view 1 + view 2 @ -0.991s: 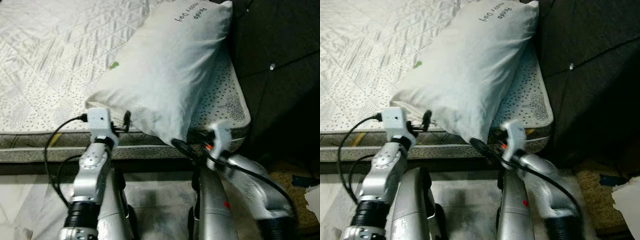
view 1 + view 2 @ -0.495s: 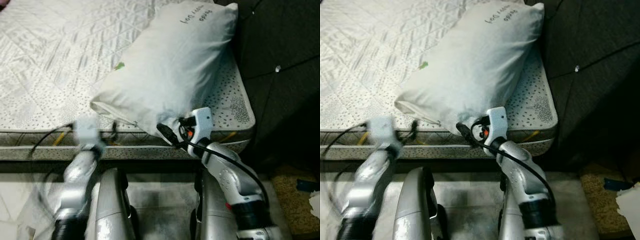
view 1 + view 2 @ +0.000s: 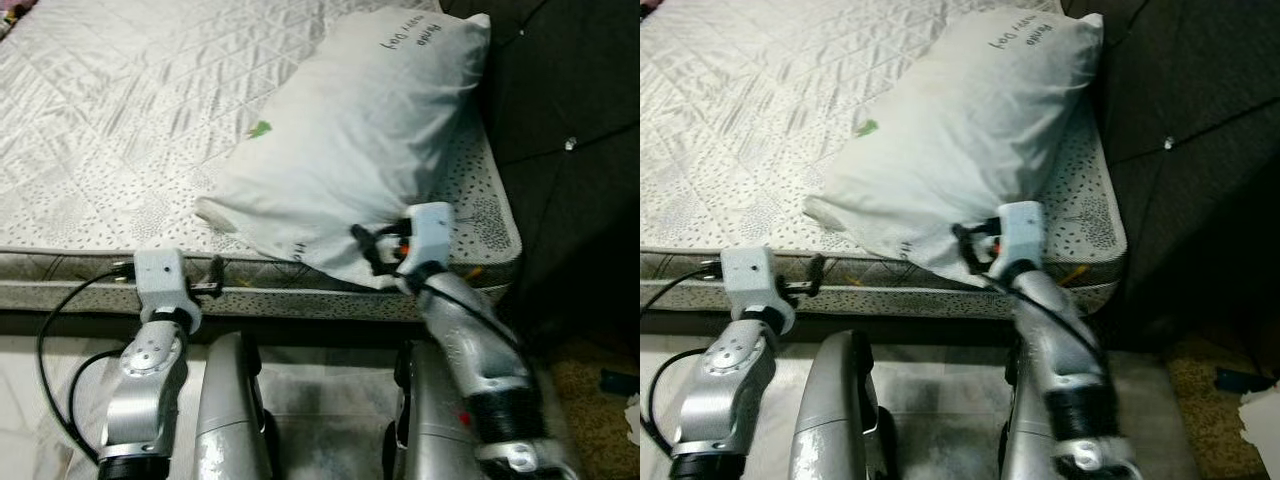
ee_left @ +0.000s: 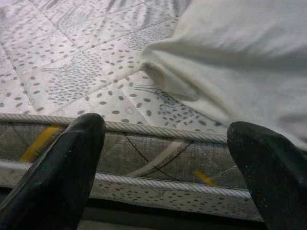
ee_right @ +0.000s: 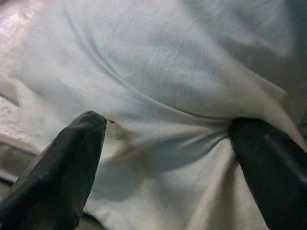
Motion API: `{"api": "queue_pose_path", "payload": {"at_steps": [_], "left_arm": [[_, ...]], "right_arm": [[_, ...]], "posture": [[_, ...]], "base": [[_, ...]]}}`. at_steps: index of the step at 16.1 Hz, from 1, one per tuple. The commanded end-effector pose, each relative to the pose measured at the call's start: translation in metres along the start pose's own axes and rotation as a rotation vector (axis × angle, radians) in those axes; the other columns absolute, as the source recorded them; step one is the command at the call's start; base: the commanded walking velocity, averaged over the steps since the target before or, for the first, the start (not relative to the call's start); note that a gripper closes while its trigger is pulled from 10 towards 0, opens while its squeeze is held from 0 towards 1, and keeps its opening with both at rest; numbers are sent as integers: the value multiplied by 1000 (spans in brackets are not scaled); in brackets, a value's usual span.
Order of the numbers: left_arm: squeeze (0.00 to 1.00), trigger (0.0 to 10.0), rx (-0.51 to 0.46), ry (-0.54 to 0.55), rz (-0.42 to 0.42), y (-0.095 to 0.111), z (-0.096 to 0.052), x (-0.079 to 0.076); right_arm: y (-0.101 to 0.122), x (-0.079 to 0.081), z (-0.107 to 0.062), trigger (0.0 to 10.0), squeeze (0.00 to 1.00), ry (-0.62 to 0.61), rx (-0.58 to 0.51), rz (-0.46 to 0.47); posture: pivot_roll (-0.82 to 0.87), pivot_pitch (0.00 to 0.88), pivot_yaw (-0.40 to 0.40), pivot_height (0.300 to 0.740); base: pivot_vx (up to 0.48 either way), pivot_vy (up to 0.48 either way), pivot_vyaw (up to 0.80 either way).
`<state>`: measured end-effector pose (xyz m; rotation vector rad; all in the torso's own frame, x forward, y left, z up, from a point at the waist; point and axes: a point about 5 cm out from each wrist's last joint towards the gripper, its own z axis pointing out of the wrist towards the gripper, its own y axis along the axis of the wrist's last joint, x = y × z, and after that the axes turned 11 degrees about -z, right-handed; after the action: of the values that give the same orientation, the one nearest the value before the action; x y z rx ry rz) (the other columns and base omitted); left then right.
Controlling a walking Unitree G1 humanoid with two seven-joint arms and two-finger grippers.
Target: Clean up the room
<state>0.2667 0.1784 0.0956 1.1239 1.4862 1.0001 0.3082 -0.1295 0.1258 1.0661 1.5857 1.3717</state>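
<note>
Since a second ago your left arm has moved away from the pillow's near corner and now sits by the mattress side, while your right arm has swung in from below the edge and pressed up against the pillow's near end.

Your bed's mattress point(image 3: 120, 120) carries everything here: a bare quilted top, with the dark headboard point(image 3: 560, 90) at its right. The white pillow point(image 3: 350, 150) lies slantwise near that headboard, its far end almost against it and its near end overhanging the mattress edge, so it probably wants seating fully on the bed for the room to look tidy.

Your right gripper point(image 5: 165, 143) has its fingers spread wide and pushed into the pillow's cloth, which bunches between them; they have not closed on it, so you are placed to pinch or shove that end. Your left gripper point(image 4: 165, 158) also stands with fingers wide apart and holding nothing, facing the mattress edge just short of the pillow's corner, likely ready to steady that side.
</note>
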Motion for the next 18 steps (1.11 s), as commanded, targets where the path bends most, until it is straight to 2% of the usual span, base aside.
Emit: {"api": "queue_pose_path", "payload": {"at_steps": [1, 2, 3, 4, 5, 6, 7, 8, 9, 10, 12, 13, 15, 18], "left_arm": [[0, 10000, 1, -4, 3, 2, -1, 0], [0, 10000, 4, -8, 4, 2, 0, -1], [0, 10000, 8, -29, -3, 1, 2, -6], [0, 10000, 8, -45, -12, 2, 3, -9], [0, 10000, 11, -57, -14, 2, 4, -12], [0, 10000, 13, -60, -14, 1, 4, -13], [0, 10000, 19, -66, -16, 0, 5, -15], [0, 10000, 21, -68, -17, 0, 5, -15], [0, 10000, 23, -74, -19, -1, 6, -17], [0, 10000, 23, -76, -19, -1, 6, -18], [0, 10000, 17, -81, -26, 0, 9, -22], [0, 10000, 15, -81, -28, 1, 9, -23], [0, 10000, 13, -81, -28, 1, 9, -22], [0, 10000, 10, -78, -30, 1, 10, -22]], "right_arm": [[7, -14, -12, 10000, 0, -22, -57, 32], [8, -19, -16, 10000, 0, -45, -80, 12], [12, -28, -31, 10000, 0, -99, -149, 25], [15, -24, -36, 10000, 0, -39, -171, 76], [15, -14, -41, 10000, 0, 151, -141, 181], [17, -10, -46, 10000, 0, 253, -129, 212], [20, -13, -53, 10000, 0, 354, -126, 191], [21, -17, -54, 10000, 0, 353, -127, 178], [18, -28, -48, 10000, 0, 251, -107, 114], [17, -29, -45, 10000, 0, 229, -103, 101], [11, -12, -36, 10000, 0, 233, -82, 11], [5, -4, -27, 10000, 0, 224, -53, -63], [1, -3, -18, 10000, 0, 182, 3, -93], [-12, 16, -7, 10000, 0, 218, 59, -134]], "posture": [[4, 150, 64, 530], [1, 151, 66, 530], [-11, 158, 69, 530], [-19, 162, 72, 530], [-29, 165, 76, 530], [-30, 166, 77, 530], [-34, 167, 79, 530], [-34, 167, 79, 530], [-40, 166, 76, 530], [-40, 165, 73, 530], [-31, 162, 67, 530], [-27, 161, 66, 530], [-21, 158, 63, 530], [-17, 158, 61, 530]], "base": [[0, 0, 0], [0, 0, 0], [0, 0, 0], [0, 0, 0], [0, 0, 0], [0, 0, 0], [0, 0, 0], [0, 0, 0], [0, 0, 0], [0, 0, 0], [0, 0, 0], [0, 0, 0], [0, 0, 0], [0, 0, 0]]}}
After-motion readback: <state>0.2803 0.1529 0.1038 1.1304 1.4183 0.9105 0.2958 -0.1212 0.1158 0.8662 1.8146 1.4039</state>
